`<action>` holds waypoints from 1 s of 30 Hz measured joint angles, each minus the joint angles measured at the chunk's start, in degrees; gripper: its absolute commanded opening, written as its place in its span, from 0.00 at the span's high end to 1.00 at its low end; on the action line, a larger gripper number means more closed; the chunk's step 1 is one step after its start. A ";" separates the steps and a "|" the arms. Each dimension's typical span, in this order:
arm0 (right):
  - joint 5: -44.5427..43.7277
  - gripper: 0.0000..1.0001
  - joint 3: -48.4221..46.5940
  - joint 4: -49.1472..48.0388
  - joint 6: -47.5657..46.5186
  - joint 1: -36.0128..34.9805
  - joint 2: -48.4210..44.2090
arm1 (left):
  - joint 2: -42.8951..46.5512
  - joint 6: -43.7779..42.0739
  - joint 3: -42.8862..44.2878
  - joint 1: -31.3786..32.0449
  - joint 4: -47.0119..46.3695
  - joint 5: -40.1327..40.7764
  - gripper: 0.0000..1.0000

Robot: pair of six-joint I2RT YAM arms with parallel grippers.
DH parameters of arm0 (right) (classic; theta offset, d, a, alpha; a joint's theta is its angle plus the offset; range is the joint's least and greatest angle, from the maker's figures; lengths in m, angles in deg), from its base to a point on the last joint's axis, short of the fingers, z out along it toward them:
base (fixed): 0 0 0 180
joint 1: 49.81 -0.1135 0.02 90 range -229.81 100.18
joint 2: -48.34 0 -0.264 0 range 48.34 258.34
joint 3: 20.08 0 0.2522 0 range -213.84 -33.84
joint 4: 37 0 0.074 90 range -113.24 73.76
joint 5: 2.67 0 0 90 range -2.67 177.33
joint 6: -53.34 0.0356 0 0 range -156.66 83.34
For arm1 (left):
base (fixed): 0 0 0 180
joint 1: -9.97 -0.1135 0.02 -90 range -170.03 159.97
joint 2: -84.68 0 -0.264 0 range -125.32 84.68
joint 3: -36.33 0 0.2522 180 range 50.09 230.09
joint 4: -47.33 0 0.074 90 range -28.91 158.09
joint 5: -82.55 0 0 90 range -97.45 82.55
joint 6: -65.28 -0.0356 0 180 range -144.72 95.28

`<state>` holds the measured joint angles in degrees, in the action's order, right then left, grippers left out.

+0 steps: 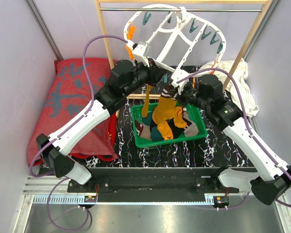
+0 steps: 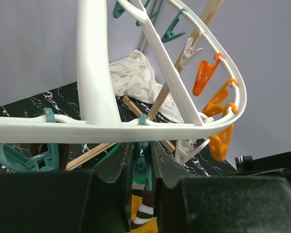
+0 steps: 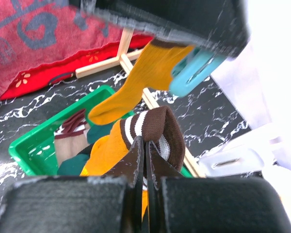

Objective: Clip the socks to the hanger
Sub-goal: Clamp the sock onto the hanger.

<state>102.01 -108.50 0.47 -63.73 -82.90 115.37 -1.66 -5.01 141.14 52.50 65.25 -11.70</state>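
Right gripper [image 3: 145, 145]: clamped on the brown-and-white striped cuff of the mustard-orange fabric sock [image 3: 153, 127]. The sock is held above the green plastic basket [image 3: 26, 148], just below the white plastic oval openwork hanger [image 2: 92, 73].

Left gripper [image 2: 141, 151]: closed around a teal plastic peg [image 2: 141, 165] under the hanger's near rim.

A second mustard sock [image 3: 136, 87] hangs pegged just to the left.

Risks for you:
- The peg may not be squeezed wide enough, so the thick cuff folds or jams at its mouth.
- The hanging frame can swing away when pushed.
- If you release too early, the sock drops into the basket.
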 measured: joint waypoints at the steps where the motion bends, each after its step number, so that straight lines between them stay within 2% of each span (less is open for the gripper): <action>1: 0.00 1.00 -0.48 0.00 -0.20 0.00 0.20 | 0.00 -0.11 0.00 0.11 0.09 0.17 0.93; 30: 0.37 1.00 -4.20 -0.50 -1.70 0.00 2.93 | -0.15 -4.22 0.02 2.38 0.57 5.51 0.94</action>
<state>102.38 -112.69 -0.04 -65.44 -82.90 118.30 -1.81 -9.23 141.16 54.88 65.82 -6.19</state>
